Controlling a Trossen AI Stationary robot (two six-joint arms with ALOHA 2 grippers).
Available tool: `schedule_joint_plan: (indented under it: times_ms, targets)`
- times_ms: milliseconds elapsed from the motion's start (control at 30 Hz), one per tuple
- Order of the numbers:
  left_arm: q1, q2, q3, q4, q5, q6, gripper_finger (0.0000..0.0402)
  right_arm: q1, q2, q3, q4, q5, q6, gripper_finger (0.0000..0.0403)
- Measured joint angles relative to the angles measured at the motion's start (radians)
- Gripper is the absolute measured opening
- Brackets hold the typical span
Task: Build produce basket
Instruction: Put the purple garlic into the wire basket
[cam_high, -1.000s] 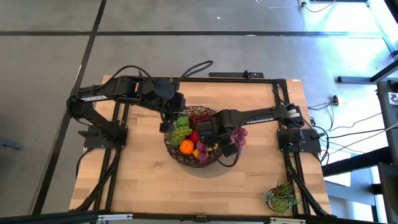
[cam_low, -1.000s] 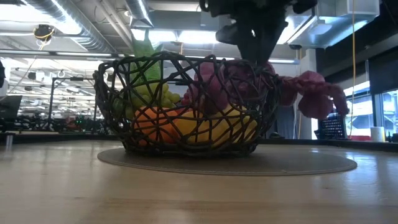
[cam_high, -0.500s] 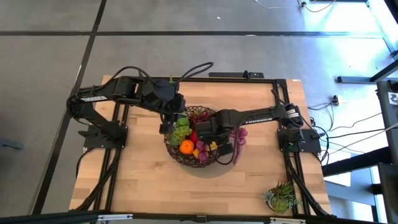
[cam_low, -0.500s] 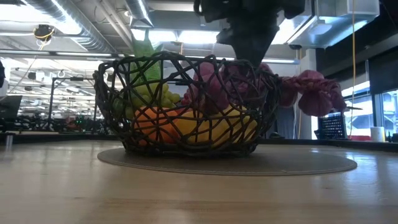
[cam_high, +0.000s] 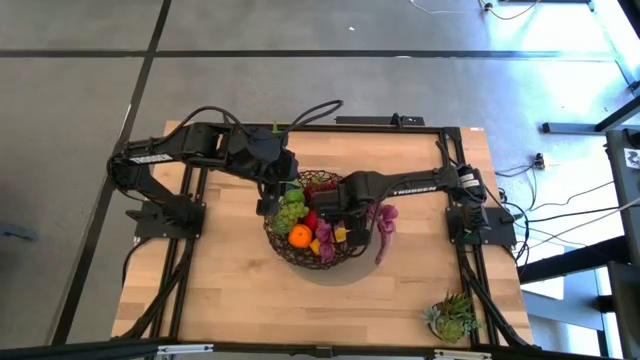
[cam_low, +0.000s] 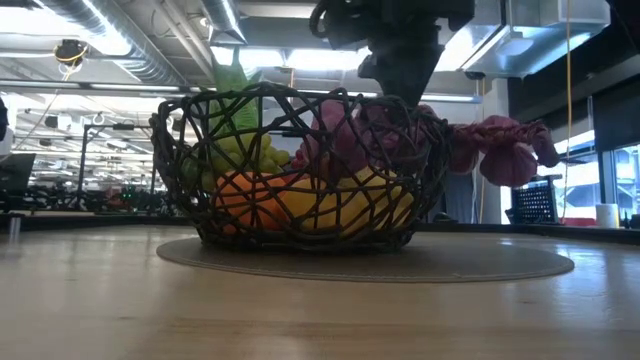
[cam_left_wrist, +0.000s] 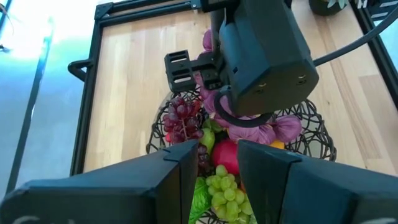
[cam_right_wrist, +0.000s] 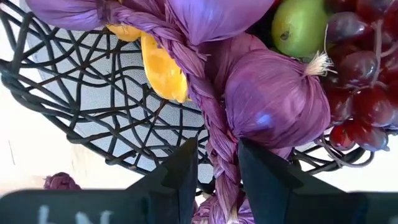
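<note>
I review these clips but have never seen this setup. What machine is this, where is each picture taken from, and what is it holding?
Two dark robot arms work at a wooden table. One picture looks straight down, one sits at table height, and two come from cameras on the wrists. In the middle stands a wire basket on a grey mat, filled with toy produce: green grapes, an orange, red grapes. The right gripper is partly open over a braided string of purple garlic, part of which hangs over the basket's rim. The left gripper hovers over the basket with nothing between its fingers. A succulent plant stands at a corner.
</note>
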Motion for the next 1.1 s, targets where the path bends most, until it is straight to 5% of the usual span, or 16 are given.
schedule_joint_plan:
  times_ms: [1100]
  targets:
    - [0.000,0.001,0.000,-0.003,0.000,0.000,0.0102,-0.008,0.068,0.000,0.001,0.005,-0.003,0.0105]
